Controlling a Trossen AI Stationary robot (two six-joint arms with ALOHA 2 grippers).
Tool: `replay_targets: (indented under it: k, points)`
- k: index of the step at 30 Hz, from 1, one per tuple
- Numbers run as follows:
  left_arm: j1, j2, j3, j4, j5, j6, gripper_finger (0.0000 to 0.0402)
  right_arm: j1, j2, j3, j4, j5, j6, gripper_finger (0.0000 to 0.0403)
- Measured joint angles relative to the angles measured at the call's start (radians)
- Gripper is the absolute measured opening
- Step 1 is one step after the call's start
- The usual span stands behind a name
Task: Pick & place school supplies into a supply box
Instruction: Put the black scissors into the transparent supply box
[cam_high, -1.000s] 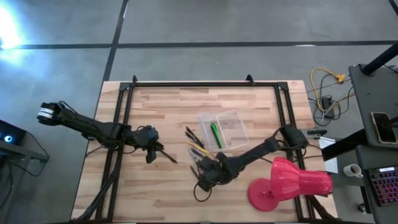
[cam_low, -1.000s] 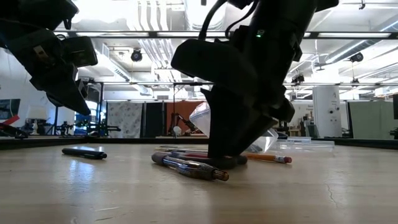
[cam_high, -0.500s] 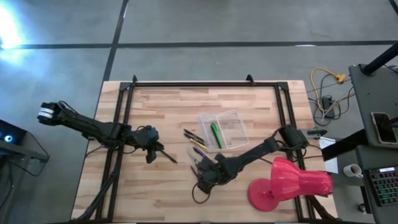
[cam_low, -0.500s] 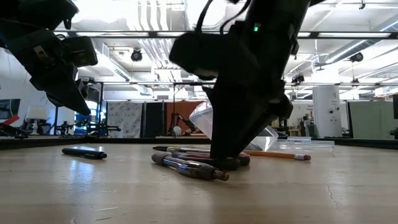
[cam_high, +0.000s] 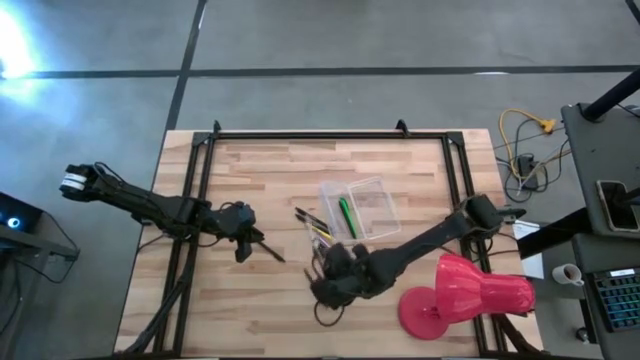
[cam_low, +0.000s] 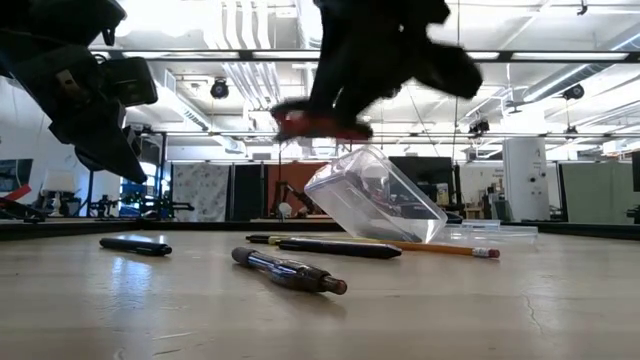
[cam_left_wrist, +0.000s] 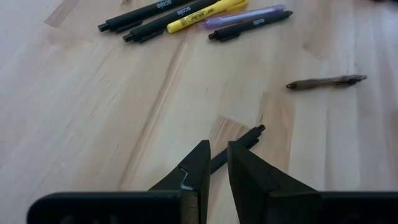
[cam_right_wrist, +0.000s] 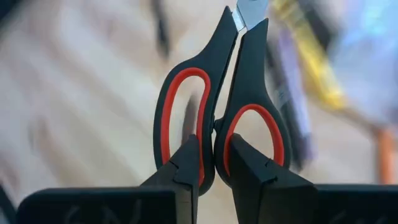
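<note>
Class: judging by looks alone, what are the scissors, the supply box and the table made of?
Scissors: black and red handles look like matte plastic; the pale, shiny blade tip suggests metal.
Supply box: clear, glossy, probably plastic; the room shows through it.
Table: light wood, with visible grain and plank joints.

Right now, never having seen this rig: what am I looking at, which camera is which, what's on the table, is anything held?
Two dark robot arms work at a wooden table. The high view looks straight down, the low view sits at table height, and each wrist view looks out past that arm's own fingers.

The right tool is shut on the scissors, black with red handle loops. The low view shows them lifted clear off the table.

The left tool waits near the table's left side, its fingers nearly together and holding nothing, with a dark pen lying just beyond them.

The clear supply box lies mid-table with a green pen in it. In the low view it stands tilted. Beside it lie loose pens and pencils. The large pink-red lamp-shaped object lies at the near right.
</note>
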Motion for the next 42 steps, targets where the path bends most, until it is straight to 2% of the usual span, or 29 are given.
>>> replay_targets:
  k: [4, 9, 14, 18, 20, 24, 32, 35, 42]
  points:
    - [0.0, 0.0, 0.0, 0.003, 0.0, -0.003, 0.0039, 0.004, -0.048, -0.005, -0.056, 0.144, 0.138, 0.0046]
    - [0.0, 0.0, 0.0, 0.001, 0.0, -0.004, 0.0039, -0.001, -0.101, -0.004, -0.153, 0.219, 0.183, 0.0046]
    - [0.0, 0.0, 0.0, 0.003, 0.0, -0.004, 0.0039, -0.035, -0.115, -0.008, -0.437, 0.237, 0.31, 0.0046]
    - [0.0, 0.0, 0.0, 0.013, 0.0, -0.005, 0.0039, -0.074, -0.12, -0.031, -0.567, 0.183, 0.273, 0.0046]
    - [0.0, 0.0, 0.0, 0.016, 0.0, -0.005, 0.0039, -0.103, -0.119, -0.048, -0.522, 0.158, 0.168, 0.0046]
    - [-0.002, 0.0, 0.0, 0.025, 0.0, -0.006, 0.0039, -0.169, -0.118, -0.089, -0.318, 0.084, -0.034, 0.0045]
    - [-0.017, 0.0, 0.0, 0.028, 0.0, -0.043, 0.0039, -0.263, -0.028, -0.114, -0.083, -0.126, -0.221, 0.0045]
    - [-0.027, 0.0, 0.0, 0.03, 0.0, -0.061, 0.0039, -0.269, -0.01, -0.113, -0.029, -0.195, -0.258, 0.0057]
    - [-0.038, 0.0, 0.0, 0.032, 0.0, -0.072, 0.0039, -0.273, 0.004, -0.132, -0.042, -0.223, -0.255, 0.0105]
